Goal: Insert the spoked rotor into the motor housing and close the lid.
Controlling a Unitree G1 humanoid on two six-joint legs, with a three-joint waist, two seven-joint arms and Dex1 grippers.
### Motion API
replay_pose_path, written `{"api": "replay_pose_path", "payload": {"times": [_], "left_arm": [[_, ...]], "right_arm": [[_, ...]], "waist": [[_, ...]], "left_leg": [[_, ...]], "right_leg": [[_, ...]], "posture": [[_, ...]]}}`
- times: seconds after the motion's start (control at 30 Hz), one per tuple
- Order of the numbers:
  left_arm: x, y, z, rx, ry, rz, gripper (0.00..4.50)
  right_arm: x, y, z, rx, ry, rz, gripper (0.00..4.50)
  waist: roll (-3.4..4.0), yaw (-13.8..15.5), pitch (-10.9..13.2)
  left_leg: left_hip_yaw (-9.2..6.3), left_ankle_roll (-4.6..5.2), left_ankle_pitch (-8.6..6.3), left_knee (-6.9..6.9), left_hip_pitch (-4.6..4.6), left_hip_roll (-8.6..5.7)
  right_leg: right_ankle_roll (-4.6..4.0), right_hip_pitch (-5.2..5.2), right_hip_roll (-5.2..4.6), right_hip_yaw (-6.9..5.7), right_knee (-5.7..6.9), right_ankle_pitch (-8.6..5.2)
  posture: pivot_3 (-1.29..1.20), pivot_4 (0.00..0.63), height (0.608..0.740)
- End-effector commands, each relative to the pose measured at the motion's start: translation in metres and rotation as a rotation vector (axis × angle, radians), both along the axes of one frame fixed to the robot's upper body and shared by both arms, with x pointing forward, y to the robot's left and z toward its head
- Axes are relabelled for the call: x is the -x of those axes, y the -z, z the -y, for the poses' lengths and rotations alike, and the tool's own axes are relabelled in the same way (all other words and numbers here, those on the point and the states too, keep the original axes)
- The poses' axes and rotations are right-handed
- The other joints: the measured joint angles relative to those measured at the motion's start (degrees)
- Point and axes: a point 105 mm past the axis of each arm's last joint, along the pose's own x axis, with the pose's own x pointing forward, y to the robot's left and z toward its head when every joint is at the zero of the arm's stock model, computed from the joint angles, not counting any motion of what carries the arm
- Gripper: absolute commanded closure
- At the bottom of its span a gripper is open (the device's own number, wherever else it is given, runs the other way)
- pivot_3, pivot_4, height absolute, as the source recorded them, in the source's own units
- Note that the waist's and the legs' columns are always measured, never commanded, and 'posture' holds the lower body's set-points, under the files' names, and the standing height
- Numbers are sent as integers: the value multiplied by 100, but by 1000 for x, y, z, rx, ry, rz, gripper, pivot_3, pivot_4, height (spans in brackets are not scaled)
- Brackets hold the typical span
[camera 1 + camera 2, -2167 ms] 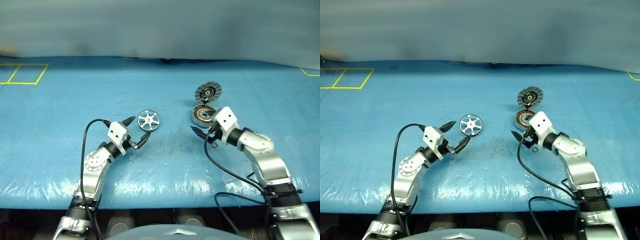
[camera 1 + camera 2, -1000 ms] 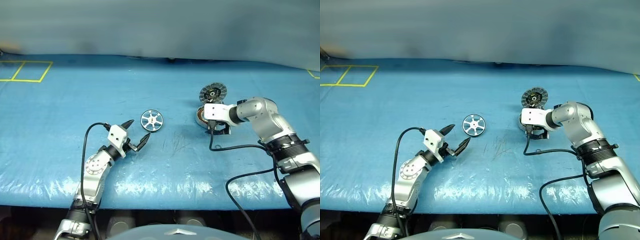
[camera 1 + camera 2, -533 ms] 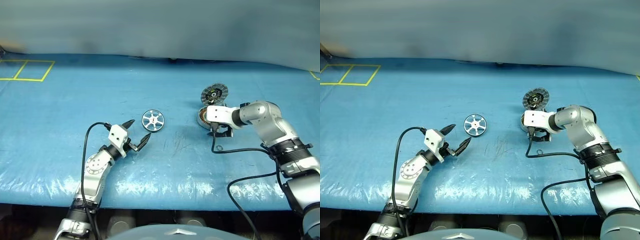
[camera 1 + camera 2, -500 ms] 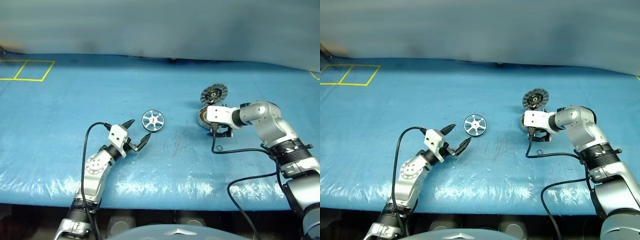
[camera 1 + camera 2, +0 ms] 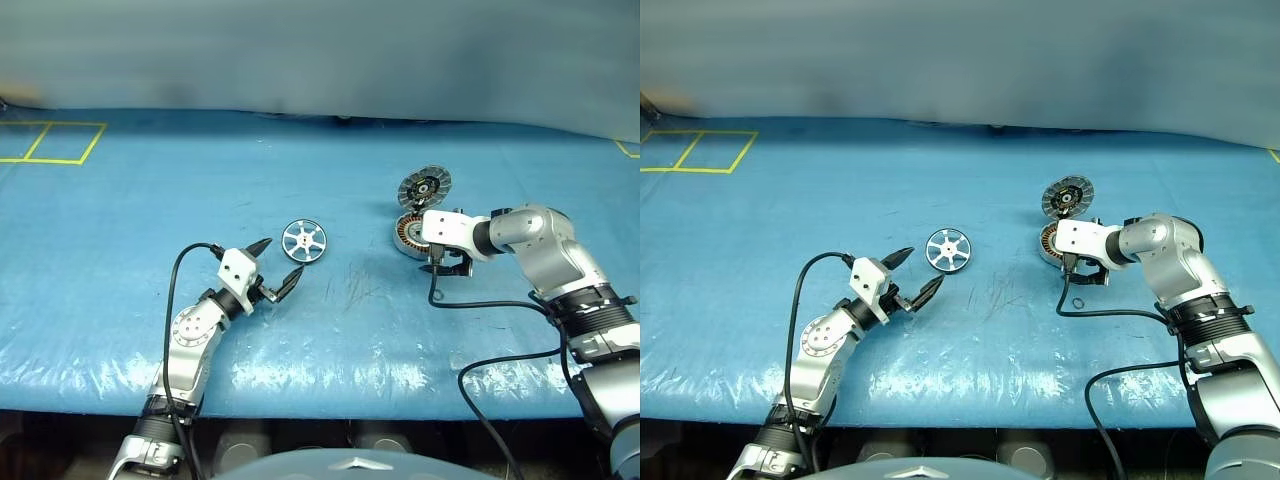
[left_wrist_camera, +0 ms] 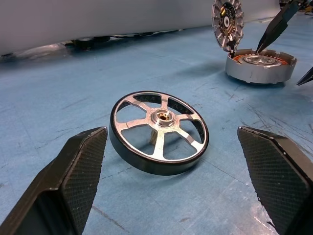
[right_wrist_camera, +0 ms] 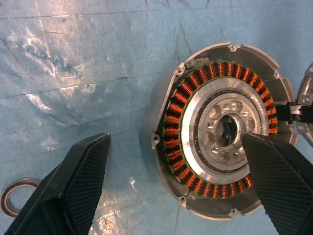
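Left hand point(image 6: 171, 196) spread wide, flanking flat silver spoked rotor point(image 6: 159, 131), seemingly ready to pinch it for round copper-wound motor housing point(image 5: 411, 236).

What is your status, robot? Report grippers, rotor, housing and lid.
Left gripper open, facing spoked rotor. Right gripper open above motor housing. Lid up.

Blue table point(image 5: 120, 220) with spoked rotor point(image 5: 301, 240), motor housing point(image 5: 410, 235), small ring point(image 7: 13, 198).
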Motion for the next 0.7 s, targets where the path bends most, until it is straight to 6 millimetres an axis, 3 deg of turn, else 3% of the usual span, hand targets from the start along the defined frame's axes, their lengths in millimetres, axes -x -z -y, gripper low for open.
{"api": "replay_pose_path", "payload": {"times": [0.03,0.23,0.33,0.47,0.6,0.7], "left_arm": [[-1,-8,3,5,8,34,0],[0,-7,2,7,-1,33,0],[0,-6,0,7,-8,31,0],[1,-5,-2,6,-17,30,0],[0,-6,-3,4,-21,31,0],[1,-6,-4,2,-23,30,0]], "right_arm": [[0,1,-2,-6,-6,-1,31],[0,15,-4,-4,3,-34,31],[-1,21,-4,-4,13,-48,589],[-4,26,-4,-3,29,-23,1843],[-3,26,-12,-39,12,-22,2367],[0,24,-25,-101,-5,3,2406]], "waist": [[0,-5,0],[-1,-2,-1],[-3,-13,-3],[-5,-6,-4],[-15,-19,-10],[-17,-17,-10]], "left_leg": [[0,0,0,0,0,0],[0,0,0,3,5,0],[-1,0,0,6,13,0],[-2,0,1,10,14,0],[-3,0,1,15,22,1],[-3,0,0,11,53,1]], "right_leg": [[0,0,0,0,0,0],[1,6,0,0,1,0],[1,15,1,0,1,1],[2,18,2,0,2,1],[4,29,4,0,1,2],[5,61,4,1,-4,2]], "posture": [[0,150,740],[0,150,740],[0,150,740],[0,150,740],[0,150,740],[0,150,740]]}}
